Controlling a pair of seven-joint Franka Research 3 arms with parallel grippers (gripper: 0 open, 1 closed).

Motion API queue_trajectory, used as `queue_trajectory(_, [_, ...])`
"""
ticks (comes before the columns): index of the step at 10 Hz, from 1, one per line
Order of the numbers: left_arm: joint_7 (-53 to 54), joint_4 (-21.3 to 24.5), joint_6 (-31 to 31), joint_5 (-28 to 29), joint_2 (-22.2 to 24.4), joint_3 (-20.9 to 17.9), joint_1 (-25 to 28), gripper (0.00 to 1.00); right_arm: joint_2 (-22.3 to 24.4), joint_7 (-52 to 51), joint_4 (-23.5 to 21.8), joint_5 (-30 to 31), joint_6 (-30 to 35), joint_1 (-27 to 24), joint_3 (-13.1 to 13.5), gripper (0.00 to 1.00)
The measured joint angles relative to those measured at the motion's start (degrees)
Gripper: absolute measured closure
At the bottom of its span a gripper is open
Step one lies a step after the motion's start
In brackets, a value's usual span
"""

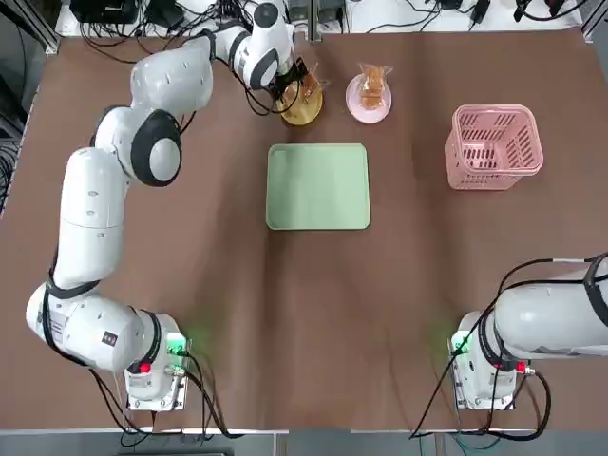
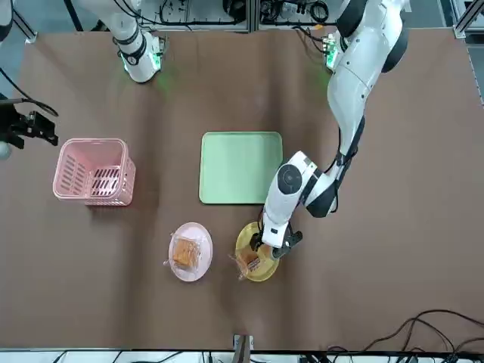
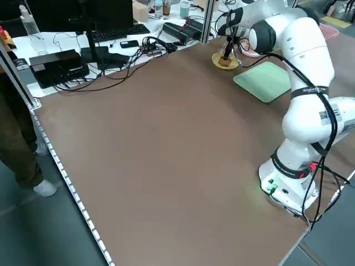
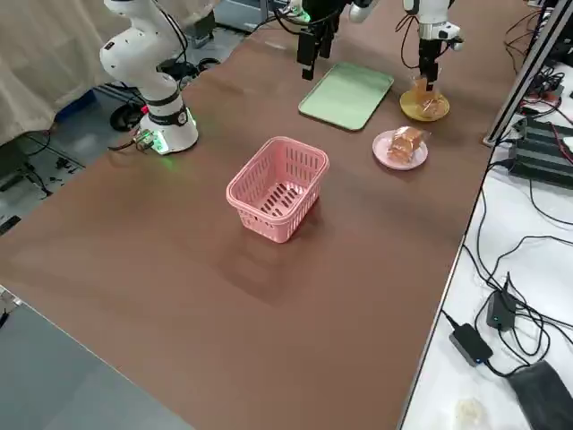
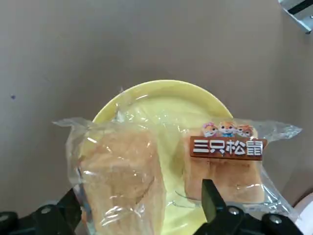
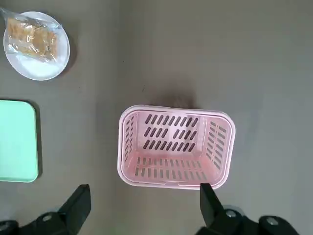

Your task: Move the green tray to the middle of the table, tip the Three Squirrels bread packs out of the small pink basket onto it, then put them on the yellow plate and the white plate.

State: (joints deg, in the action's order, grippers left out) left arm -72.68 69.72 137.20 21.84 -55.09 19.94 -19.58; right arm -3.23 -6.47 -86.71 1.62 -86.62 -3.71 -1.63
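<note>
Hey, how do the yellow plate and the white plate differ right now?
Colour: the yellow plate is plain yellow; the white plate is white with a faint pink tint.
Gripper: the open left gripper hangs just over the yellow plate; nothing is above the white plate.
Place: the white plate lies nearer the small pink basket than the yellow plate does.
Shared: both are small, round, beyond the green tray, and carry bread packs.

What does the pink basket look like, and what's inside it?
The pink basket is a small rectangular plastic one with slatted, holey sides and a thick rim. It stands upright on the brown table, with nothing inside it. It sits apart from the green tray, and nothing touches it but the table.
</note>
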Motion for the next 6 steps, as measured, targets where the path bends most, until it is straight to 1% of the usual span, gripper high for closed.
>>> queue_trajectory(6, [0.0, -0.3, -2.1, -0.5, 0.2, 0.1, 0.1, 0.00, 0.0, 0.0, 0.0, 0.0, 0.3, 0.0, 0.0, 0.01])
